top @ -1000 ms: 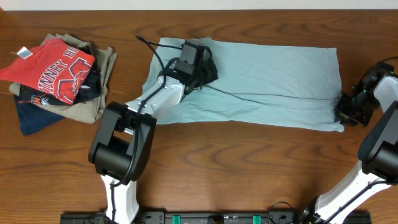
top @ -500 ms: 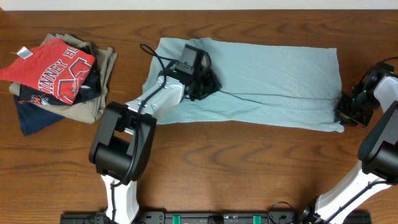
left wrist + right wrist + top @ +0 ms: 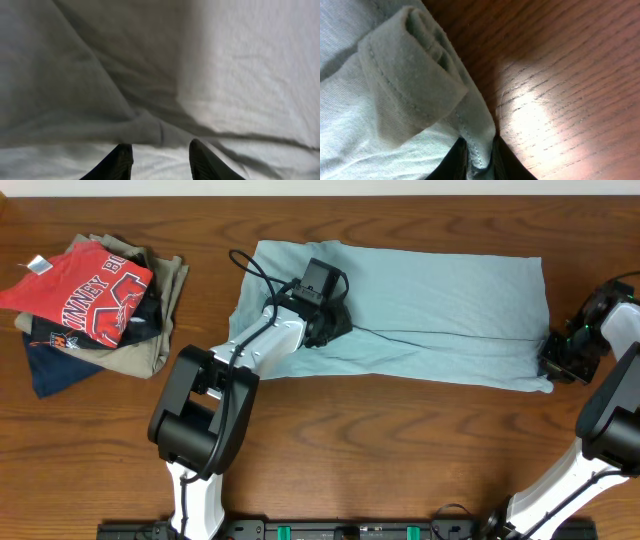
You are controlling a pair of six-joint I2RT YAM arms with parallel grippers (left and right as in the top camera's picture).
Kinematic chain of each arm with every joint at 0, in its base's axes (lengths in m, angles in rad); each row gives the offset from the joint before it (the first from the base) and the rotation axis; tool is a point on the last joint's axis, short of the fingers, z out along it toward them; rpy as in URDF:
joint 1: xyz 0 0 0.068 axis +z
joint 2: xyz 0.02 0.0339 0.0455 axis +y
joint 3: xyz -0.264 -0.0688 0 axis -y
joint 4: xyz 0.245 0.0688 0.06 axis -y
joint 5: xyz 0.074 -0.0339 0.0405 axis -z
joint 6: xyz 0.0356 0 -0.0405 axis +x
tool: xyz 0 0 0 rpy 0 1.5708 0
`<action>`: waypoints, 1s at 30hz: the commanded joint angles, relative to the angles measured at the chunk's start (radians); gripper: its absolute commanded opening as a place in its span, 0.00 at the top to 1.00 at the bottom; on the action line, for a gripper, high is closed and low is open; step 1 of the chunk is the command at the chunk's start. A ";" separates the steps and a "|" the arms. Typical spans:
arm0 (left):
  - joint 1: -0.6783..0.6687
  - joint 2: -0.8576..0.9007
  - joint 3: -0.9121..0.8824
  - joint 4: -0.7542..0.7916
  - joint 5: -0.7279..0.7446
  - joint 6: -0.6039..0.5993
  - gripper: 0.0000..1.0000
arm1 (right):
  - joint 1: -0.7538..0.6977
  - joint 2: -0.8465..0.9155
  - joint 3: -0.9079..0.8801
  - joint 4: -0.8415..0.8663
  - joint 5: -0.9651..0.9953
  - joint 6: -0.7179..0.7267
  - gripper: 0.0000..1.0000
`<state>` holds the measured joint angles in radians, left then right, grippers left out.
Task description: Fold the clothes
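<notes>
Item: pale blue-grey T-shirt (image 3: 440,300), spread flat, upper centre of frame. Right gripper (image 3: 556,360) pinches its hem at the lower right corner. Left gripper (image 3: 333,320) hangs over a crease left of centre, jaws apart, holding nothing.
Risk: the thin hem may slip the pinch, or the left jaws may catch extra layers.
Surface: brown wooden table (image 3: 400,450), with a garment pile (image 3: 95,305) at upper left.

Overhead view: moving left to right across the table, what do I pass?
Pile of folded garments with a red shirt on top → pale blue T-shirt → right gripper pinching its right edge.
</notes>
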<state>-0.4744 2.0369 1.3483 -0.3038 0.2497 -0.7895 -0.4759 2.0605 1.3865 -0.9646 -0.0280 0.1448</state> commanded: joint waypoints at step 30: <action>0.098 0.054 0.056 0.188 0.058 -0.103 0.59 | -0.004 0.025 -0.032 -0.004 0.025 -0.005 0.77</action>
<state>-0.3851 2.0758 1.3933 -0.0834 0.2554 -0.8742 -0.4759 2.0605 1.3857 -0.9707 -0.0242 0.1448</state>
